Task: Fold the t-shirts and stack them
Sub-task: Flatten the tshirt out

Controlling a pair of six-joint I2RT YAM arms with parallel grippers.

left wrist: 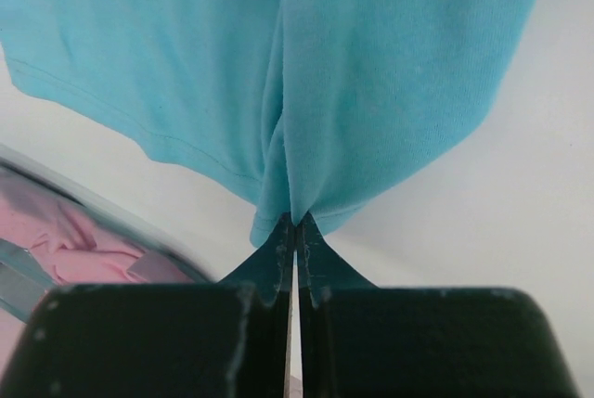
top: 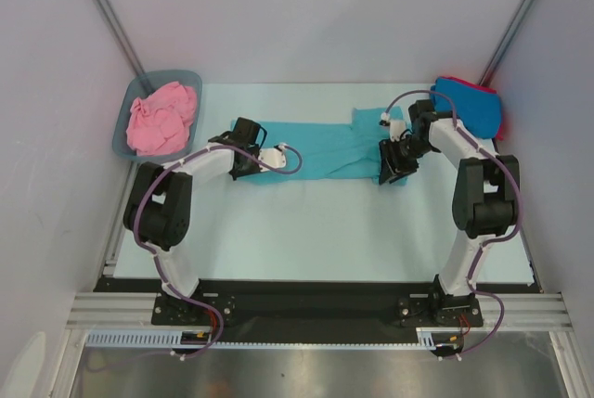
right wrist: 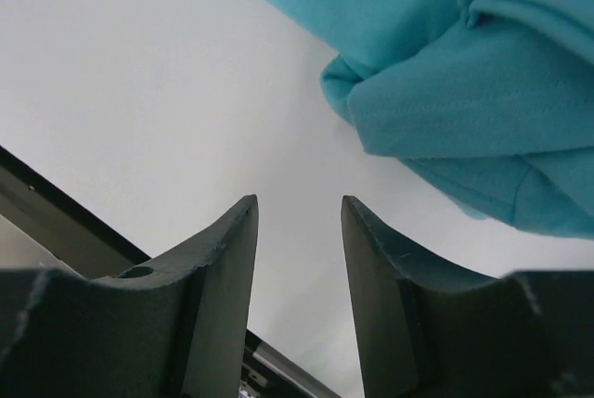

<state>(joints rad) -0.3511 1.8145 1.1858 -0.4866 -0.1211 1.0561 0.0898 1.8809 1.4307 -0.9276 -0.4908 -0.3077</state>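
Note:
A teal t-shirt (top: 320,147) lies stretched left to right across the middle of the table. My left gripper (top: 243,152) is at its left end, shut on a pinched fold of the teal cloth (left wrist: 371,64), which bunches at the gripper (left wrist: 295,222). My right gripper (top: 390,175) is at the shirt's right end; it (right wrist: 299,201) stands open above bare table, with the teal cloth (right wrist: 464,92) rumpled just beyond its right finger, not between the fingers. A pink t-shirt (top: 162,120) is crumpled in the tub. A bright blue t-shirt (top: 469,106) lies on a red one (top: 502,127) at the far right.
The grey-blue tub (top: 125,134) stands at the far left corner, and its rim (left wrist: 93,203) shows close beside my left gripper. Walls close in both sides. The dark front rail (right wrist: 56,222) of the table shows in the right wrist view.

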